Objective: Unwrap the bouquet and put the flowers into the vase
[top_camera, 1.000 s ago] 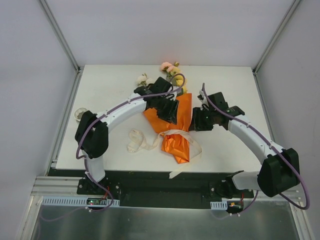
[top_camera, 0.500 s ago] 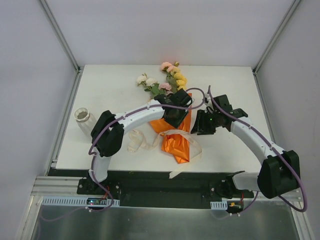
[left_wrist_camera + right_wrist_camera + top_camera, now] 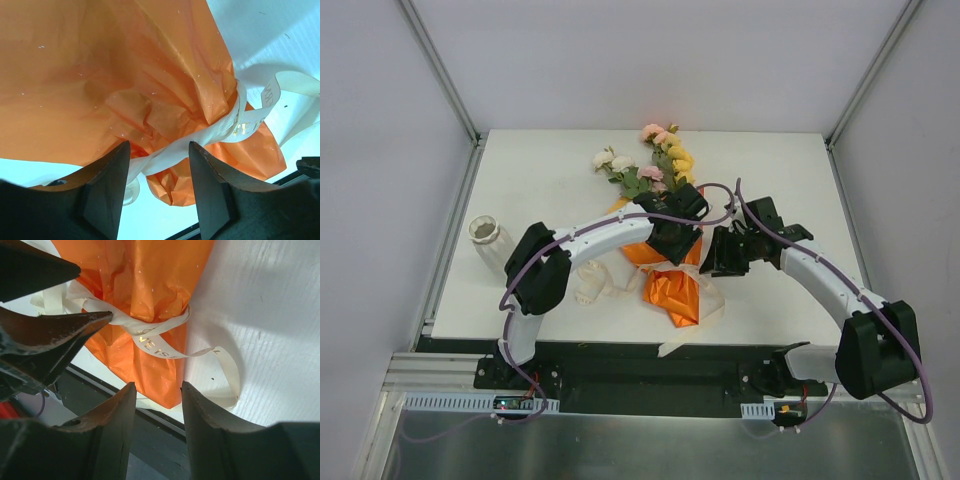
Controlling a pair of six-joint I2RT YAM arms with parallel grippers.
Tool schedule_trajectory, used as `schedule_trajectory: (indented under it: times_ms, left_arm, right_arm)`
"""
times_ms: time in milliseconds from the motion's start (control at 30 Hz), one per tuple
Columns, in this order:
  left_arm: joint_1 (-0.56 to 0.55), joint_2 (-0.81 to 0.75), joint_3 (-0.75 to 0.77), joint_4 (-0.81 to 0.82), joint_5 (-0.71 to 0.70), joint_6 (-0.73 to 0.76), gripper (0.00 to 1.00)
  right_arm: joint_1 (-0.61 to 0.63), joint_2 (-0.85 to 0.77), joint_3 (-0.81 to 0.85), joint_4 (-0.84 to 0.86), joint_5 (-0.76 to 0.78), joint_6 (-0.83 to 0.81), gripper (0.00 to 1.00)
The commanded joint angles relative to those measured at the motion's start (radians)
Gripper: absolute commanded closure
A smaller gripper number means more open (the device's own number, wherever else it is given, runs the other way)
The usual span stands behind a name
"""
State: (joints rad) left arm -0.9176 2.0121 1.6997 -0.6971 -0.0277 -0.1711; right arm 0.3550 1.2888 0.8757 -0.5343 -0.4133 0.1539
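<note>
Here we see one bouquet (image 3: 675, 295) on the bench (image 3: 540, 190), one cream ribbon (image 3: 225, 125) tied round its orange paper. Two end effectors meet at its waist: the left (image 3: 159, 146) released, straddling the ribbon; the right (image 3: 158, 385) released alongside. One vase (image 3: 485, 236) stands well left of the bouquet, whose flowers (image 3: 655, 160) fan out beyond.

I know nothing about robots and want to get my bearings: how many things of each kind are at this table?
Robot arms: 2 (left arm, right arm)
Vase: 1
Bouquet in orange paper: 1
Ribbon: 1
Total: 5
</note>
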Motion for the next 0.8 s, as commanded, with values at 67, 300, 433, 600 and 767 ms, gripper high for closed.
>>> schedule_trajectory:
  times_ms: [67,300,433,600,767]
  left_arm:
    - [-0.01,-0.035,0.055,-0.036,0.02,-0.021,0.49]
    - [-0.03,-0.023,0.06,-0.039,0.025,-0.01,0.48]
    - [-0.036,-0.009,0.057,-0.042,-0.003,0.013,0.53]
    - [-0.038,0.022,0.084,-0.051,-0.034,0.054,0.59]
    - [-0.043,0.042,0.098,-0.054,-0.009,0.058,0.59]
  right_arm:
    - [-0.002,-0.029,-0.027,0.039,-0.035,0.024,0.56]
    - [-0.004,-0.011,-0.017,0.053,-0.044,0.044,0.57]
    - [-0.002,-0.002,-0.006,0.059,-0.05,0.062,0.58]
    - [-0.002,0.009,-0.004,0.06,-0.062,0.073,0.6]
    - [-0.004,0.021,0.003,0.068,-0.064,0.091,0.6]
